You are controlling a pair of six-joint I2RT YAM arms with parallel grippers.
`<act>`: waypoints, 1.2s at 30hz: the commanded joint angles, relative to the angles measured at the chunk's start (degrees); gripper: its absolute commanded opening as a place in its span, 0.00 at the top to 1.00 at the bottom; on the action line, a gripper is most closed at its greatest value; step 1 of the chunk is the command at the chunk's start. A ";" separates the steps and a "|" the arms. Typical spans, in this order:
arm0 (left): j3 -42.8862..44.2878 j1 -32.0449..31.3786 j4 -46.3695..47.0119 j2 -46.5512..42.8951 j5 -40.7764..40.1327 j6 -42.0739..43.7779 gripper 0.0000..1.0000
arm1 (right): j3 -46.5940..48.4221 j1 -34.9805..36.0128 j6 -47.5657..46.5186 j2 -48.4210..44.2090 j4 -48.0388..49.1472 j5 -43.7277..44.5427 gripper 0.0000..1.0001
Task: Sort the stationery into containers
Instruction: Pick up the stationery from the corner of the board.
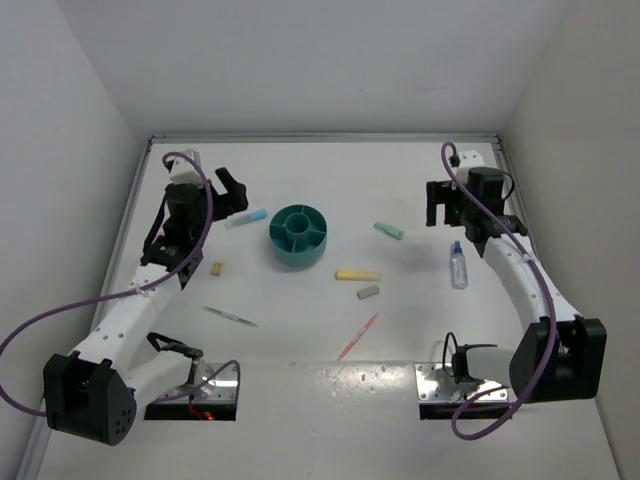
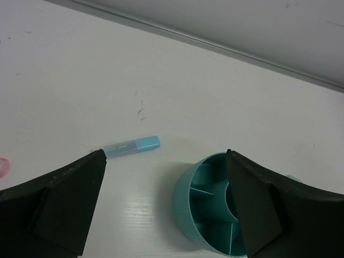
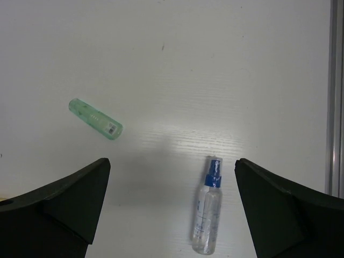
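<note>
Left of the teal tub, the left pincer hangs spread and empty near the light-blue stick on the table. I'd centre it, straddle the stick's width, then descend. The right pincer is likewise released.

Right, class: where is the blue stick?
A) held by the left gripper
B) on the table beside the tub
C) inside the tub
B: the blue stick lies on the table just left of the tub, outside it, and the left gripper is open with nothing between its fingers.
</note>
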 commanded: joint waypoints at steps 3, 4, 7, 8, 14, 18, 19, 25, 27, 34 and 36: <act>1.96 -0.14 0.59 0.28 1.03 -0.93 0.02 | 1.73 0.20 -1.88 -0.29 -1.60 -4.49 0.00; 1.96 -0.14 0.59 0.28 1.03 -0.93 0.03 | 1.73 -0.33 -2.49 -0.29 -1.60 -4.50 0.00; 1.96 -0.14 0.59 0.28 1.56 -0.93 0.06 | 1.21 -0.33 -6.44 0.75 -1.60 0.48 0.00; 1.96 -0.14 0.59 0.28 1.56 -0.93 0.11 | 1.21 -0.33 -7.49 1.63 -1.60 2.51 0.00; 2.49 -0.14 0.07 0.80 2.97 -0.93 1.00 | 2.79 -0.33 -13.20 3.32 -7.49 -3.61 0.00; 3.01 -0.67 0.06 0.81 3.85 -0.93 0.83 | 3.40 -0.33 -10.95 3.31 -8.02 -5.05 1.00; 3.02 -0.67 -1.50 1.42 3.33 -0.93 0.48 | 3.40 -0.33 -9.28 3.31 -7.41 -3.90 1.00; 6.45 -0.67 -5.91 3.88 -0.37 -1.45 0.01 | 5.59 -1.47 -6.89 9.09 -11.35 4.55 0.00; 6.45 -0.67 -5.91 3.88 0.41 -2.07 0.01 | 4.99 -1.47 -6.89 11.21 -11.36 6.99 0.11; 6.97 -0.67 -5.91 3.88 1.83 -1.55 0.01 | 6.22 -3.14 -4.78 19.82 -14.17 7.63 0.47; 6.97 -0.67 -5.91 3.88 1.83 -1.55 0.01 | 5.69 -3.75 -4.78 21.06 -15.48 8.24 0.49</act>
